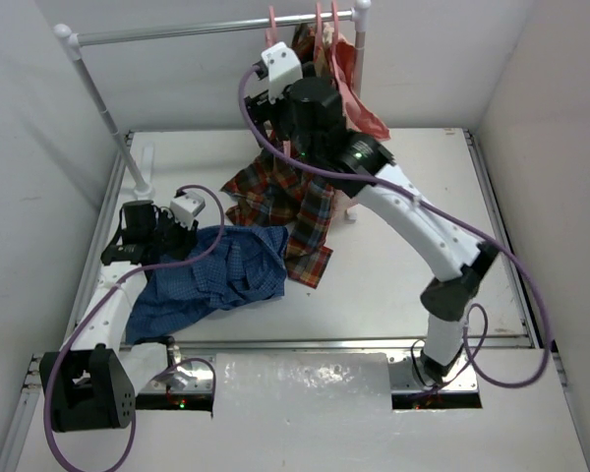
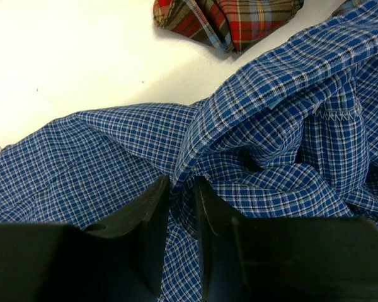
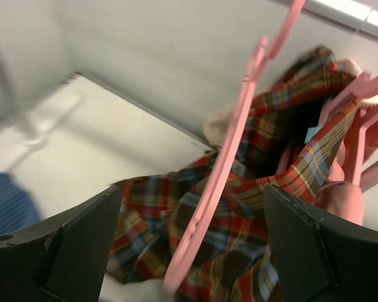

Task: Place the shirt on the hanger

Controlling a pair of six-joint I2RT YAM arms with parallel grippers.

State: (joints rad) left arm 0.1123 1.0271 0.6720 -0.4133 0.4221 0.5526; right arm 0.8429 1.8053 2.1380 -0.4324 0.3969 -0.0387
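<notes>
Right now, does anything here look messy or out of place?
The red-green-yellow plaid shirt trails from the metal rail down onto the white table, and the blue checked shirt lies crumpled there, pinched in the left gripper.

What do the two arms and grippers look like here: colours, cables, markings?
The left arm and right arm have white links and black joint housings, each trailed by a looping purple cable. A white camera block sits at each wrist. The left gripper and right gripper have matte black, wedge-shaped fingers. A small green light glows on the right arm; no lettering is readable.
</notes>
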